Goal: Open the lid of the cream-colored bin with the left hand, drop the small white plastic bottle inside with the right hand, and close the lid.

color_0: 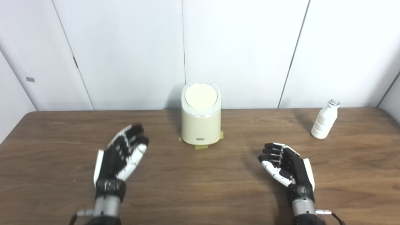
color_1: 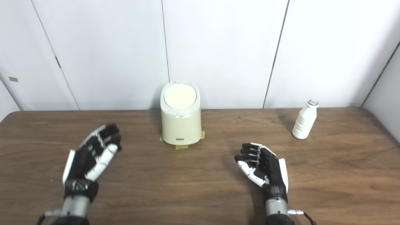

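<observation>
Standing upright, bottle (color_0: 325,120) well apart from rt hand (color_0: 287,165) fingers (color_0: 271,152).

The table (color_0: 200,187) is wood or wood-look, brown with a visible grain and a dull sheen. On it the bin (color_0: 201,126) looks like smooth cream plastic, matt on its body, with a paler, slightly glossy ring round the flat lid (color_0: 201,96). Yellowish tape (color_0: 201,146) lies under the bin's base. Right of the bin, the bottle (color_0: 325,123) is smooth white plastic with a shiny silvery cap. Both hands, left (color_0: 123,154) and right (color_0: 287,167), are black and white hard plastic with grey metal wrists.
</observation>
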